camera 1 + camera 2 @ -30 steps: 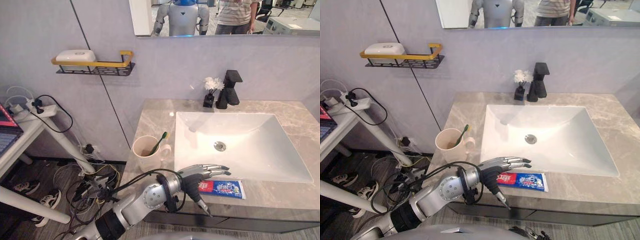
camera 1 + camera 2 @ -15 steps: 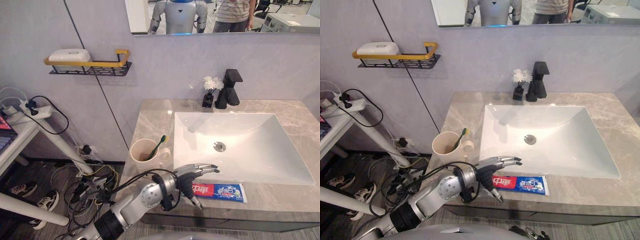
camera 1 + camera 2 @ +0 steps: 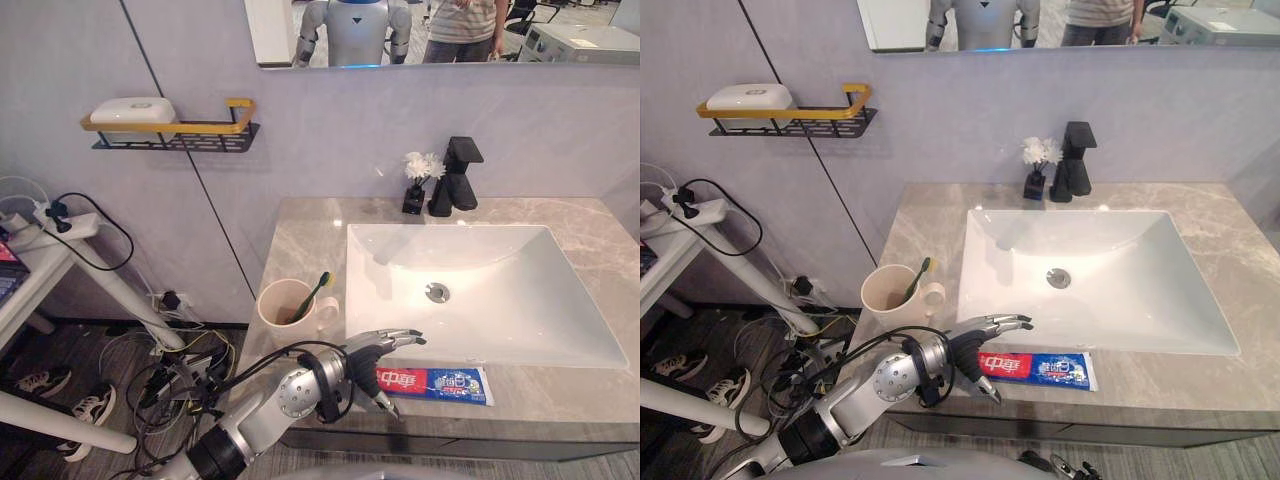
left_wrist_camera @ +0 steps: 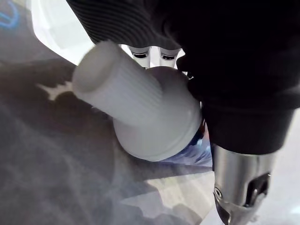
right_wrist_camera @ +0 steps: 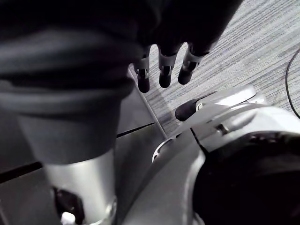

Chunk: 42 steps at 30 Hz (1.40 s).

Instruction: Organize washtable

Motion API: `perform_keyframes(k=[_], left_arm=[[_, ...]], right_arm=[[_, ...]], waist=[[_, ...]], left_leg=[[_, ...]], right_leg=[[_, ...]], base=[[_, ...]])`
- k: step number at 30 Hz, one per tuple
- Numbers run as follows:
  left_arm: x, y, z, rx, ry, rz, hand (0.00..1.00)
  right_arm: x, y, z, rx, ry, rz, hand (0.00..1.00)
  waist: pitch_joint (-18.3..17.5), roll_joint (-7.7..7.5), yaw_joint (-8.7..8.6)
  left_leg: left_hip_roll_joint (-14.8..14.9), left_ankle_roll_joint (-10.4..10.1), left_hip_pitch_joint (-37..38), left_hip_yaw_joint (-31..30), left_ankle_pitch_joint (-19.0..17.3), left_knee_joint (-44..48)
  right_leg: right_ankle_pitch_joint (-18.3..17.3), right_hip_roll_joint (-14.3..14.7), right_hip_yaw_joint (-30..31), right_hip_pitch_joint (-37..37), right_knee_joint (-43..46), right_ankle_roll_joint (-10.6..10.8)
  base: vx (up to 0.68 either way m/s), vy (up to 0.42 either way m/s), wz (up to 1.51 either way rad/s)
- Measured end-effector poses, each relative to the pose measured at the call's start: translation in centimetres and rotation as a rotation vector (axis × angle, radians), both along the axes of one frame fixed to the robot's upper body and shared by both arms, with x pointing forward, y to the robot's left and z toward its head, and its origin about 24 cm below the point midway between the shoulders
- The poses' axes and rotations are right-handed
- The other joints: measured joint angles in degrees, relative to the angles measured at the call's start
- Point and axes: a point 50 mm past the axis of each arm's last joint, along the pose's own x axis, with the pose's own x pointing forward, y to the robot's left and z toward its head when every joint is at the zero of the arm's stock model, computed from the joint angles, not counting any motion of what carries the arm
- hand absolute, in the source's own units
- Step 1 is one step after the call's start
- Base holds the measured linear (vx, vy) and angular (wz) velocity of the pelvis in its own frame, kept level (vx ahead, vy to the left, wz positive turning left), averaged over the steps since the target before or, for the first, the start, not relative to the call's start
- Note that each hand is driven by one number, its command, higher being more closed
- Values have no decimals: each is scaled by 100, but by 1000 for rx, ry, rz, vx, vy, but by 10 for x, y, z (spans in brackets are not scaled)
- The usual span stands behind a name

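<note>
A red, white and blue toothpaste tube (image 3: 440,382) lies flat on the marble counter's front strip, before the sink (image 3: 560,330). My left hand (image 3: 372,352) hovers over the tube's left end, open. Its fingers reach out straight above the tube and its thumb points down over the counter's front edge. In the left wrist view the tube's white cap (image 4: 136,112) sits right under the palm, with fingertips (image 4: 150,52) past it. Left of the sink stands a cream cup (image 3: 285,308) with a green toothbrush (image 3: 314,291) in it. My right hand (image 5: 164,70) hangs open over the floor.
A black faucet (image 3: 456,178) and a small vase of white flowers (image 3: 417,183) stand behind the sink. A wall shelf (image 3: 180,132) with a yellow rail holds a white case (image 3: 125,109). A white side table (image 3: 60,250) with cables stands at the left.
My left hand has drawn back to the left along the tube, from over its middle to its cap end. The camera has shifted a little; the tube and cup lie as before.
</note>
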Motion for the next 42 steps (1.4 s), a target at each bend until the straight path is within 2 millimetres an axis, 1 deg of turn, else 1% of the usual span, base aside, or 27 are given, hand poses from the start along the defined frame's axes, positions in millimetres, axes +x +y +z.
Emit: perform_keyframes(k=[1, 2, 11, 18, 37, 42], left_arm=[[0, 0, 0, 0, 0, 0, 0], [0, 0, 0, 1, 1, -1, 100], [1, 0, -5, 6, 2, 19, 100], [9, -1, -1, -11, -33, 62, 100], [10, 1, -2, -13, -42, 82, 100], [10, 1, 2, -20, -57, 81, 100]], right_arm=[[0, 0, 0, 0, 0, 0, 0], [0, 0, 0, -1, 0, 0, 0], [0, 0, 0, -5, 2, -3, 0], [1, 0, 0, -6, -1, -6, 0], [4, 0, 1, -13, -15, -4, 0], [4, 0, 1, -14, -15, -3, 0]], waist=[[0, 0, 0], [0, 0, 0], [2, 2, 0], [28, 13, -6], [63, 12, -2], [65, 15, -2]], left_leg=[[0, 0, 1, 1, 0, -2], [0, 0, 2, 3, 0, -5], [4, 0, 52, 73, 0, -61], [40, -2, 174, 146, -1, -172], [90, -9, 190, 170, -5, -182], [90, -9, 191, 169, -5, -182]], right_leg=[[0, 0, 0, 0, -1, 0], [0, 0, 1, 0, -1, 0], [3, 1, 52, -8, -6, 6], [3, 35, 128, 5, -7, 7], [3, 76, 144, 8, -9, 5], [3, 75, 142, 9, -9, 5]], base=[[0, 0, 0], [0, 0, 0], [2, 2, -3], [27, -6, -5], [2, -1, 0], [0, 0, 0]])
